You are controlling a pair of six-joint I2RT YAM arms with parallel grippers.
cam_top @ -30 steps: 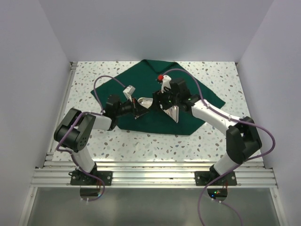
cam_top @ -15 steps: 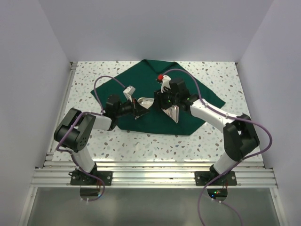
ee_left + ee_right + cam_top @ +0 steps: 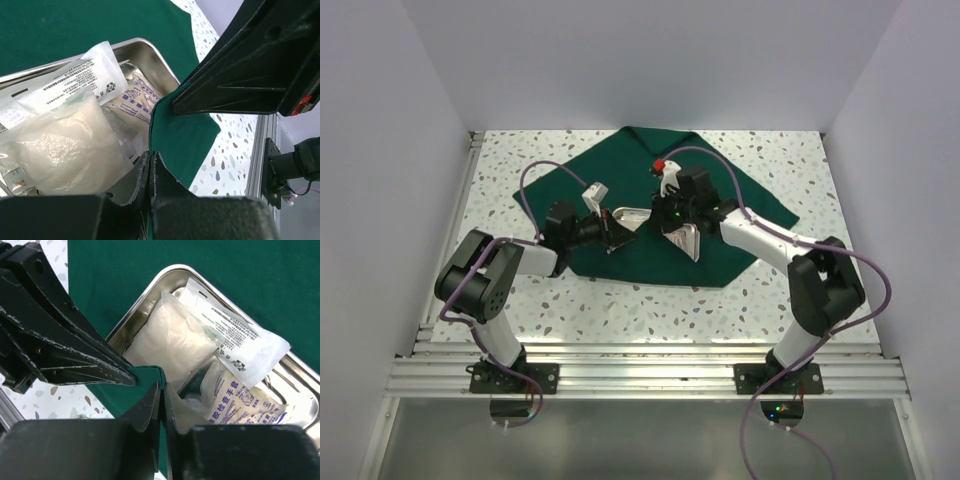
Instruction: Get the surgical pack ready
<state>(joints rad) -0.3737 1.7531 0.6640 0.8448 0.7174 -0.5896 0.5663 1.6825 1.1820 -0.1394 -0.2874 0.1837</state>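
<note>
The surgical pack (image 3: 620,155) is a dark green sheet spread open on the speckled table (image 3: 620,310), one corner pointing toward the back wall. A small steel tray (image 3: 688,242) sits on the middle of it. Both arms reach in over that tray from either side and nearly meet. The left gripper (image 3: 612,238) has its jaws pressed together on an edge of the sheet, and from its own camera the green fabric (image 3: 175,130) stands up out of the closed tips (image 3: 151,160) as a raised flap over the tray's near rim (image 3: 150,47). The right gripper (image 3: 665,218) comes in just beside it. In its wrist view the two fingers (image 3: 161,390) are drawn almost flush, and the point of that same green flap (image 3: 147,377) seems to be caught between them, though the slit is too narrow to be sure how much cloth is in it. Inside the tray lie sealed supplies: a soft white pouch (image 3: 170,340), a flat printed packet (image 3: 235,340) overlapping it, and another packet with blue lettering (image 3: 240,400) beneath.
</note>
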